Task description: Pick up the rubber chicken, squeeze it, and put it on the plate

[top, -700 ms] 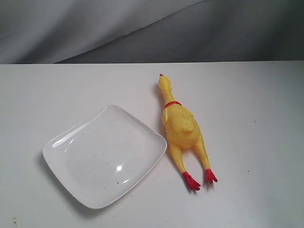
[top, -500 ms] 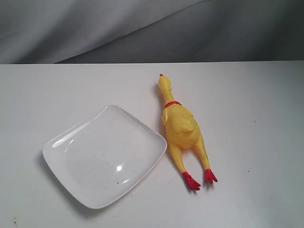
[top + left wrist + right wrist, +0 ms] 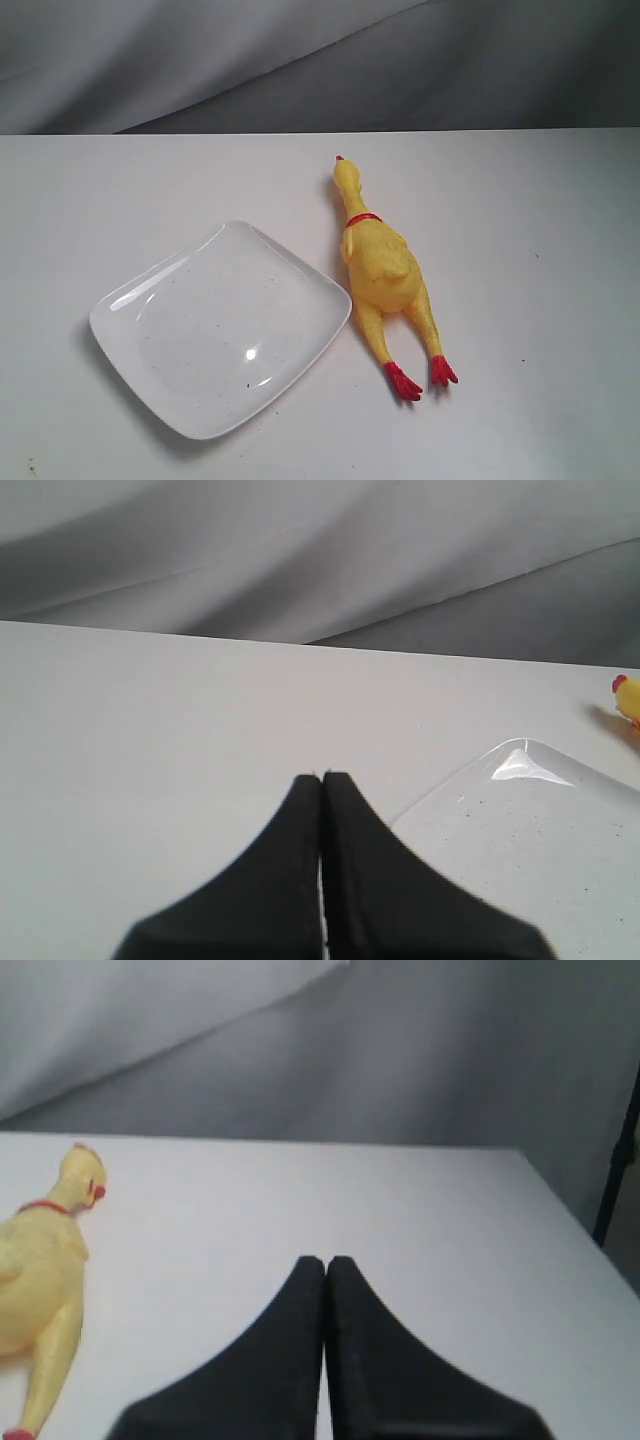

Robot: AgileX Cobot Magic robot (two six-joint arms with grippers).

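- Nothing has moved since the earlier exterior frames: the rubber chicken (image 3: 385,270) and the plate (image 3: 220,330) lie exactly as before, and neither arm has entered that view.
- Exterior view: the chicken lies flat on the white table (image 3: 520,200), just beside the plate's right corner; actual contact cannot be confirmed. Its long axis runs from the far side of the table to the near side, slightly slanted. The red beak tip points toward the grey backdrop; the red feet point toward the near edge and a little to the right.
- Left wrist view: the left gripper (image 3: 321,777) has its fingers pressed together, holding nothing. It hangs above bare table near the plate's corner.
- Right wrist view: the right gripper (image 3: 326,1258) is likewise fully closed and empty, well apart from the chicken.
- Probable faults: a descent with closed fingers would push the toy instead of gripping it. A grasp on the thin neck or legs could slip. An approach from the plate side could knock the plate.
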